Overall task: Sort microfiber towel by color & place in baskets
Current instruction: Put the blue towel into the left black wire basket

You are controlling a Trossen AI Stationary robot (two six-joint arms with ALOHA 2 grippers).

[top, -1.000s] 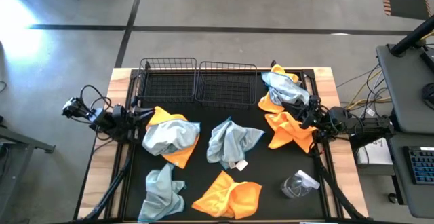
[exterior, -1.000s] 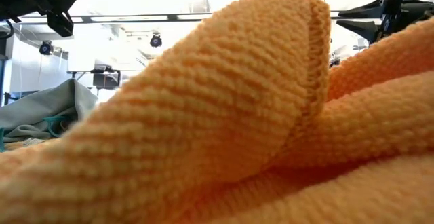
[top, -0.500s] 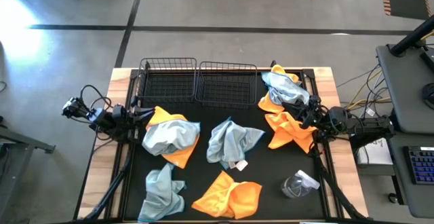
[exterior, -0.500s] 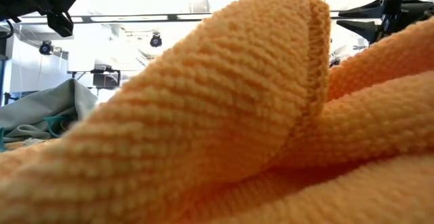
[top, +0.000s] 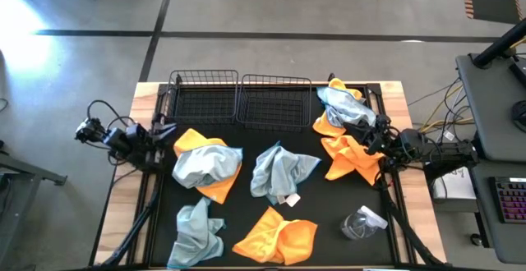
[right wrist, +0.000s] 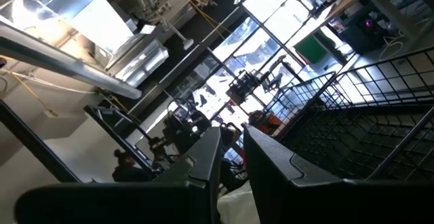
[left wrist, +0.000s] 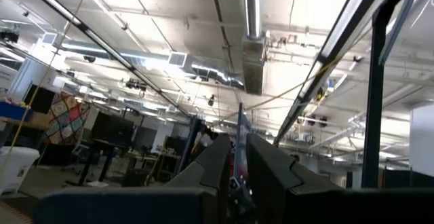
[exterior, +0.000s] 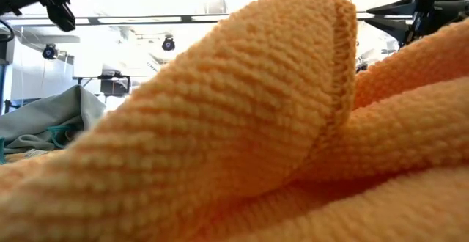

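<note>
Several microfiber towels lie crumpled on the black mat. A blue-grey one rests on an orange one [top: 205, 163] at the left. Another blue-grey one [top: 279, 171] is in the middle, and one more [top: 197, 230] is near left. An orange towel [top: 278, 236] lies near the middle and fills the low view [exterior: 242, 125]. Another orange one [top: 349, 158] is at the right, and a blue-grey one [top: 341, 107] is far right. Two black wire baskets [top: 204, 98] [top: 275, 100] stand at the far edge. My left gripper [top: 171, 128] [left wrist: 236, 142] is shut at the mat's left edge, tipped up. My right gripper [top: 367, 134] [right wrist: 229, 139] is slightly open above the right orange towel.
A clear plastic bottle [top: 362, 222] lies at the mat's near right corner. Black frame rails run along both sides of the mat [top: 148, 197]. Bare mat shows between the towels in the middle and in front of the baskets.
My left gripper has tipped its fingers upward and drawn slightly toward the table's left edge, staying shut. The towels and my right gripper have kept still.
</note>
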